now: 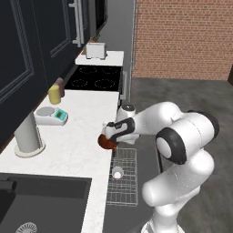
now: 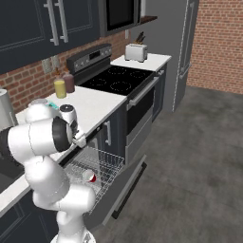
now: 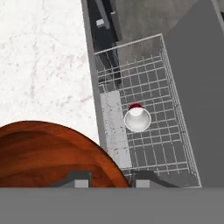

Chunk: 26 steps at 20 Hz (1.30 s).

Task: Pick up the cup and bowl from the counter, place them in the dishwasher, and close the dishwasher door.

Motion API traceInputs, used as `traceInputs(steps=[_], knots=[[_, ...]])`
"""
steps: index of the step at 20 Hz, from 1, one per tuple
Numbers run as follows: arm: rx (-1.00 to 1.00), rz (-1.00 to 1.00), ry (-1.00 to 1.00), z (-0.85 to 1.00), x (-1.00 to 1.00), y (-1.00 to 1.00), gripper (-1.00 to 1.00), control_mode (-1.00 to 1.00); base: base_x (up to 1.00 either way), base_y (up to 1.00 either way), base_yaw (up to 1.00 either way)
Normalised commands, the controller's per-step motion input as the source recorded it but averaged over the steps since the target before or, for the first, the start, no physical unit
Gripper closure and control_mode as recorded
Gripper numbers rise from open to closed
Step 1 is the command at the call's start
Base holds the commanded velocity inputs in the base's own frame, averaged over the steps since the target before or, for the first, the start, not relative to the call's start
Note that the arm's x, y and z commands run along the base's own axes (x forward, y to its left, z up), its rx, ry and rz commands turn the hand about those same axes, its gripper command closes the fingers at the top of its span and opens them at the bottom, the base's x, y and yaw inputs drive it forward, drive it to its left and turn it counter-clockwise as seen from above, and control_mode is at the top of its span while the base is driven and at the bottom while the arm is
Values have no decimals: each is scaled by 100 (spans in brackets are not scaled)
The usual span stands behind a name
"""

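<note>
Gripping bowl rim, tool at counter edge; cup in dishwasher rack.

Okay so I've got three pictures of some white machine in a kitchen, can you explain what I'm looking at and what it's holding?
It is a white robot arm on a rolling base, shown from behind-left, from behind-right, and from a camera on its hand. Its pincer sits at the rim of a reddish-brown bowl at the edge of the white counter; whether the bowl is already gripped is unclear. Below, the dishwasher stands open with its wire rack pulled out, and the red cup already stands in it. Farther back on the counter are a scale, a yellow jar and a toaster.
</note>
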Motion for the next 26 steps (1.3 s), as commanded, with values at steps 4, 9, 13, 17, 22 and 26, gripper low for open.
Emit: traceInputs(steps=[4,9,13,17,22,26], knots=[[1,0,0,53,-67,-93,100,-100,0,0,0],[5,0,0,85,-36,-66,100,-100,0,0,0],[1,0,9,41,-8,-66,100,-100,0,0,0],[0,1,9,-9,6,-46,100,-100,0,0,0],[0,9,0,-30,36,-38,100,-100,0,0,0],[0,17,0,-56,54,-18,100,-100,0,0,0]])
